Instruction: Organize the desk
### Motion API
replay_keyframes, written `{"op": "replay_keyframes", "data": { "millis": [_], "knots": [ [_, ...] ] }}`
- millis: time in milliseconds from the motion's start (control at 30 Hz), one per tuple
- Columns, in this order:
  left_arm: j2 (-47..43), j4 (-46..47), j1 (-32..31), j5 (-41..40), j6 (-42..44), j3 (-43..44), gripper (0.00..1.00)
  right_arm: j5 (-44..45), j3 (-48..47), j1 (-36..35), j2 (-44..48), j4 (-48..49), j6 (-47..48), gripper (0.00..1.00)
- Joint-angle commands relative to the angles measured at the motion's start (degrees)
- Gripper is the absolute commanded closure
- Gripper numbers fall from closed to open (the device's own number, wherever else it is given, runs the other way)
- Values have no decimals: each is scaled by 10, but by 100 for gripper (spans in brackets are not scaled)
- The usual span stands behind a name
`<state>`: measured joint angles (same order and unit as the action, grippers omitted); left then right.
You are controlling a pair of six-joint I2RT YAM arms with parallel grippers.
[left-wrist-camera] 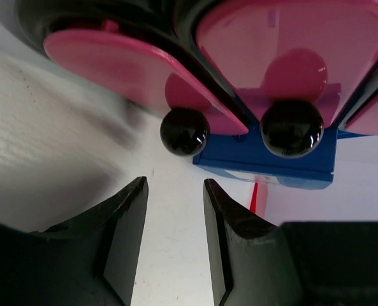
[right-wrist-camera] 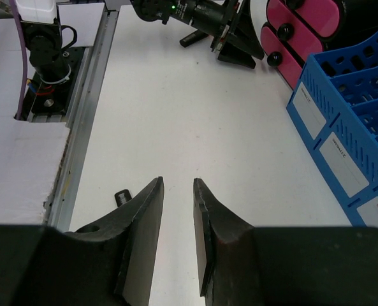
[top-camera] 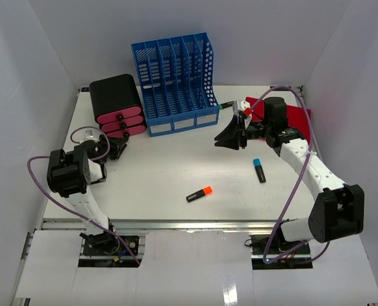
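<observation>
Desk (top-camera: 163,166): the white top extends beneath both sets of jaws, and its metal rail (top-camera: 176,224) runs behind them at the arm bases.

**Progress.** Organizing appears to be at an early stage.
- A blue file rack (top-camera: 176,83) and a black drawer unit (top-camera: 117,105) with pink drawer fronts stand side by side at the far edge.
- Three pens lie loose:
  - An orange highlighter (top-camera: 199,194) lies on open desk between the two sets of jaws, nearer the rail.
  - A blue-capped marker (top-camera: 259,170) lies behind the right jaws, close to the right arm (top-camera: 303,159).
  - A green-tipped marker (top-camera: 225,105) lies beyond the right jaws, beside the end of the rack.
- A red folder (top-camera: 300,118) lies flat under the right wrist.

As a judgement, all four items are yet to be put away.

**Left jaws.** They are partly open with a clear gap and hold nothing. They point at the drawer unit. In the wrist view, one black knob (left-wrist-camera: 184,131) sits directly ahead of the gap, close but not touching. A second knob (left-wrist-camera: 291,127) sits ahead and off to the right finger's side. The step in hand is probably taking a knob to pull a drawer.

**Right jaws.** They stand a narrow gap apart, with nothing between them and nothing touched. They hover above bare desk, aimed toward the left arm (top-camera: 67,172), with the rack off to their right side.
</observation>
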<state>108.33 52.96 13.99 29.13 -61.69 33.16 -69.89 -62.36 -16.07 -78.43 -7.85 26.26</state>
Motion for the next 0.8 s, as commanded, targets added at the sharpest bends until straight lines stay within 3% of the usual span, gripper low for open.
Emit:
{"op": "replay_keyframes", "data": {
  "millis": [0, 567, 767],
  "knots": [
    [21, 52, 4, 8, -16, 28, 49, -17, 7, 7, -2, 27, -12, 68],
    [88, 79, 5, 2, -73, 77, 42, -20, 15, 7, -24, 24, 0, 69],
    [100, 72, 4, -12, -91, 80, 45, -20, 16, 7, -26, 23, 2, 68]
  ]
}}
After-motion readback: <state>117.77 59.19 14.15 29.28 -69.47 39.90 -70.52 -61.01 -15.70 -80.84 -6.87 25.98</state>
